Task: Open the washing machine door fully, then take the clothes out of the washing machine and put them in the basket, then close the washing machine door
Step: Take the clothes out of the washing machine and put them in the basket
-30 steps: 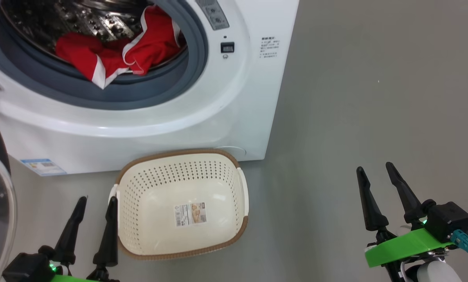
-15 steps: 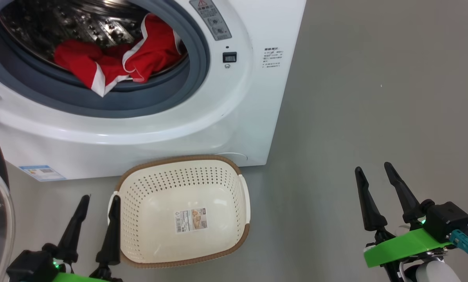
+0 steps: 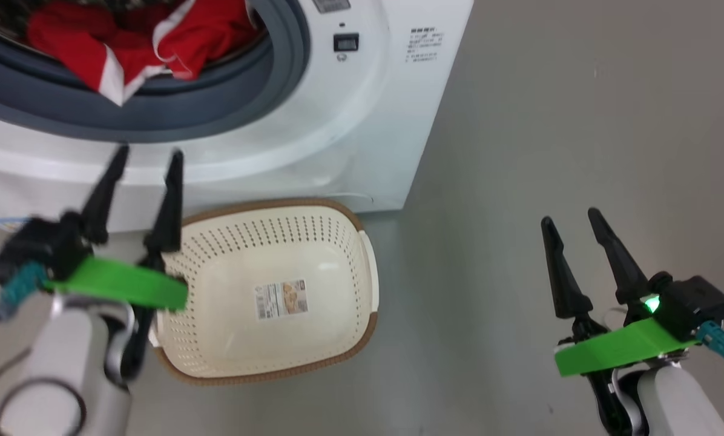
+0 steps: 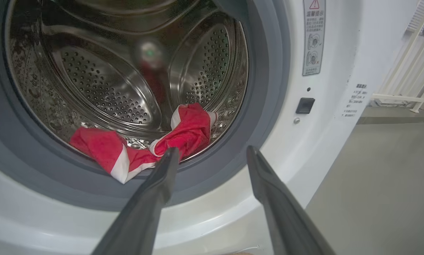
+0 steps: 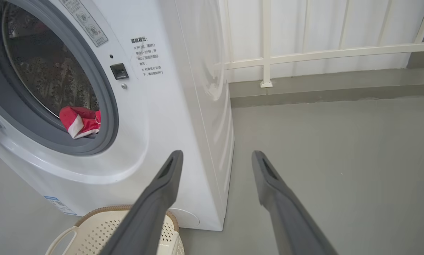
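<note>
Left hand [image 3: 150, 151]: we record both dark fingers spread apart and holding nothing, at the left of the head frame. Its tips lie over the white front of the washing machine [image 3: 362, 121], just below the grey rubber ring [image 3: 217, 115].

Right hand [image 3: 569, 217]: fingers likewise parted, nothing held, lower right over grey floor [image 3: 549, 121].

The clothes [image 3: 126, 36]: red with white stripes, upper left, lying in the steel drum [image 4: 109, 95] and draped onto the ring.

The basket [image 3: 265, 376]: lower centre, on the floor just before the machine's front, paper label on its bottom.
</note>
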